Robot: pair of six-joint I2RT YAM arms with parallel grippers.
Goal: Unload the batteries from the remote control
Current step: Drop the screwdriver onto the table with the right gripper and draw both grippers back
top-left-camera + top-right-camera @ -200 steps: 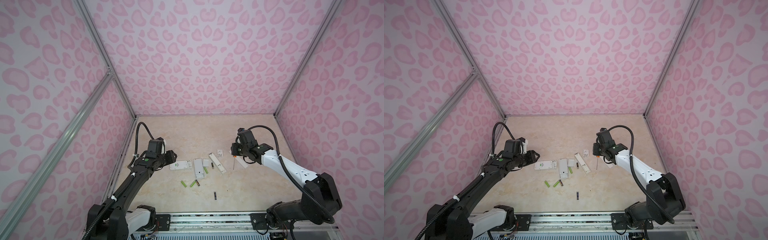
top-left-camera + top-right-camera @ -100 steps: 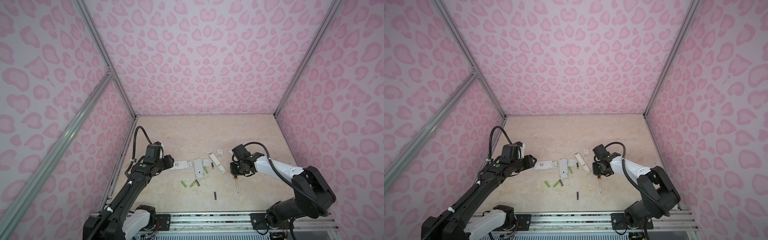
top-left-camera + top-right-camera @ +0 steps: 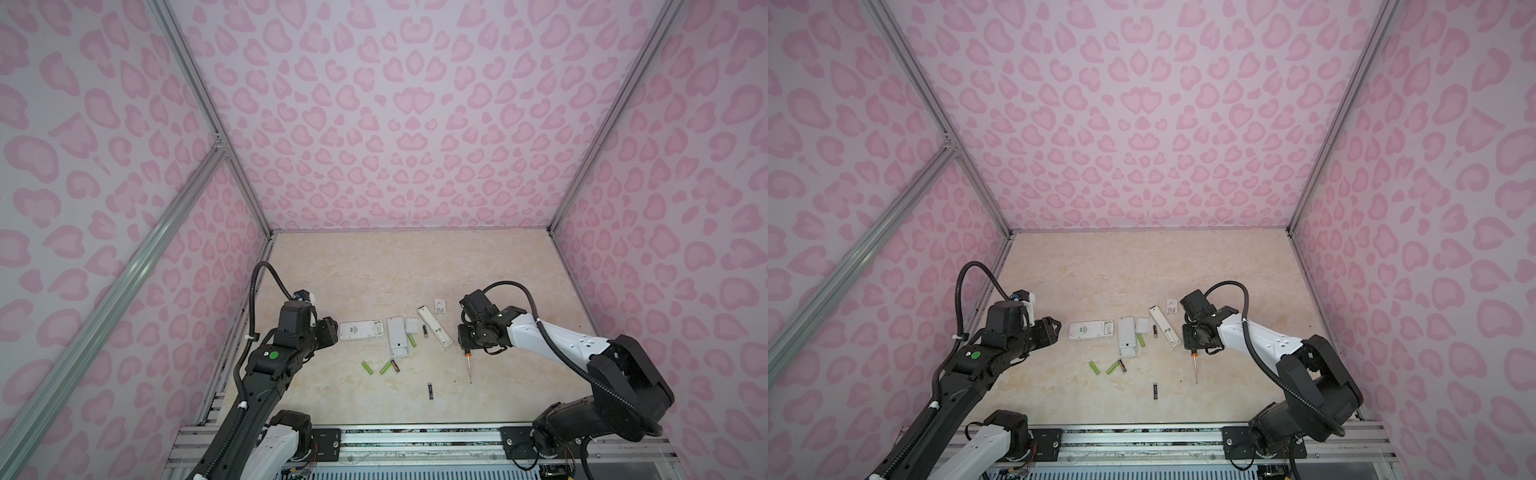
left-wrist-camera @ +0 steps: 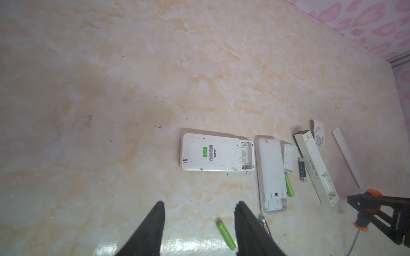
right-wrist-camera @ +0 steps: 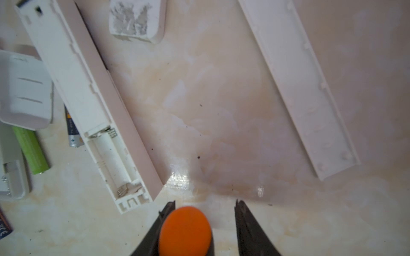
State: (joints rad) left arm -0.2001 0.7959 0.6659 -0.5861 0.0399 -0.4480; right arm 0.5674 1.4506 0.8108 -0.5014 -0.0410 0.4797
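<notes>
Looking over the feeds, I count six batteries (image 3: 367,367) loose on the surface (image 3: 374,270), all outside the remotes. Two green and one black lie in a cluster just near of the middle remote (image 3: 397,336). A third green battery (image 4: 289,185) lies along that remote's right edge. A black battery (image 3: 424,331) lies between a small cover (image 3: 411,325) and the slim remote (image 3: 434,332). The last black battery (image 3: 431,390) lies alone, nearest of all and well apart from the rest.

All three remotes lie back up with their bays uncovered. The wide remote (image 3: 360,330), leftmost and crosswise, has its bay (image 4: 247,156) at the right end, empty. The middle remote's bay is at its near end and looks empty too. In the right wrist view the slim remote's bay is empty, springs bare. A long cover (image 5: 297,84) lies right of the slim remote, and a square cover (image 3: 439,305) lies by its far end.

My left end effector (image 3: 333,333) sits just left of the wide remote, jaws wide, nothing between them. My right end effector (image 3: 466,347) is just right of the slim remote's near end, jaws apart around the orange top of the screwdriver (image 3: 467,355). The handle touches one finger (image 5: 164,223), with a gap to the other.
</notes>
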